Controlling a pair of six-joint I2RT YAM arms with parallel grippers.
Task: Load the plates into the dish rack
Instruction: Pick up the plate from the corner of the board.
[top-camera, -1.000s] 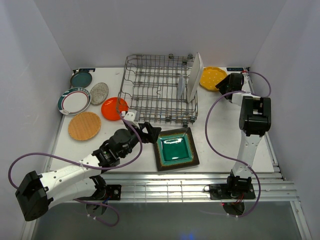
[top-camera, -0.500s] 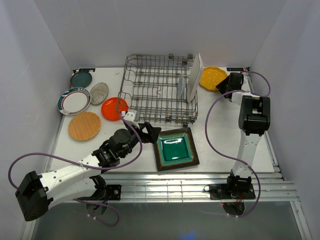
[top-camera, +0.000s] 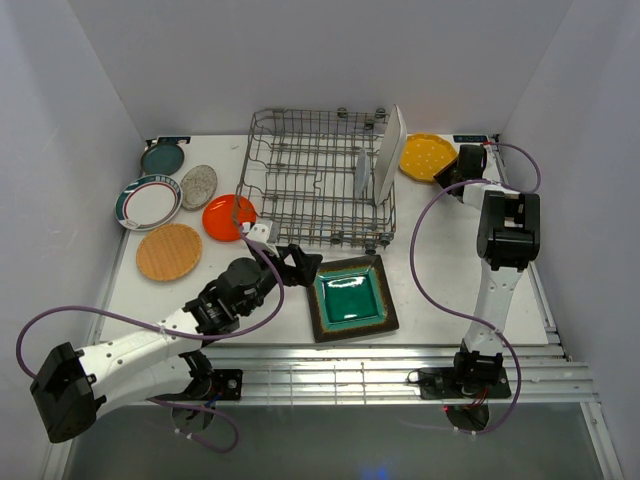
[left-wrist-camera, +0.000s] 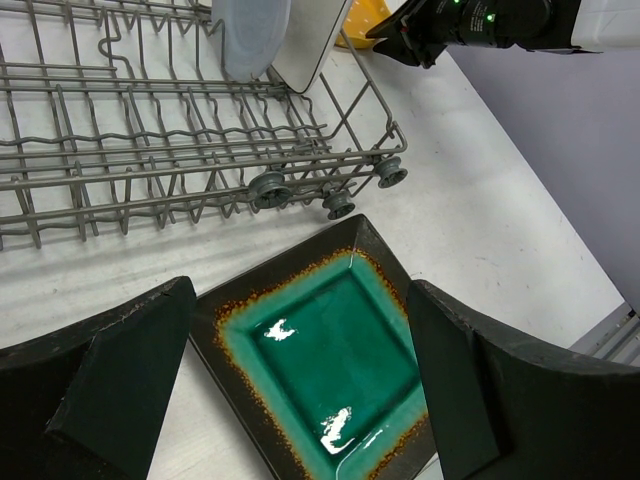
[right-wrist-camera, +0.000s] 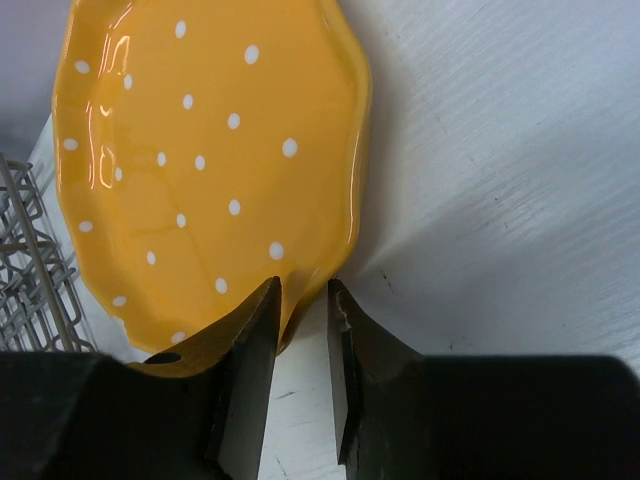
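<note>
Right gripper (right-wrist-camera: 300, 290) has narrowed its fingers around the rim of the yellow plate (right-wrist-camera: 200, 150), just right of the dish rack (top-camera: 300, 190); can't tell if it's a firm pinch yet. Pickup looks close. Left gripper (left-wrist-camera: 300, 298) spread wide over the green square plate (left-wrist-camera: 325, 355), in front of the rack.

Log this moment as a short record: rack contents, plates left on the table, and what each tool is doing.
dish rack: holds white rectangular plate and pale blue plate, both upright at its right end
table, left side: teal plate, speckled grey plate, teal-rimmed plate, wood-tone plate, orange plate
left tool: open, over the green square plate
right tool: nearly closed astride the yellow plate rim; grip unclear
</note>
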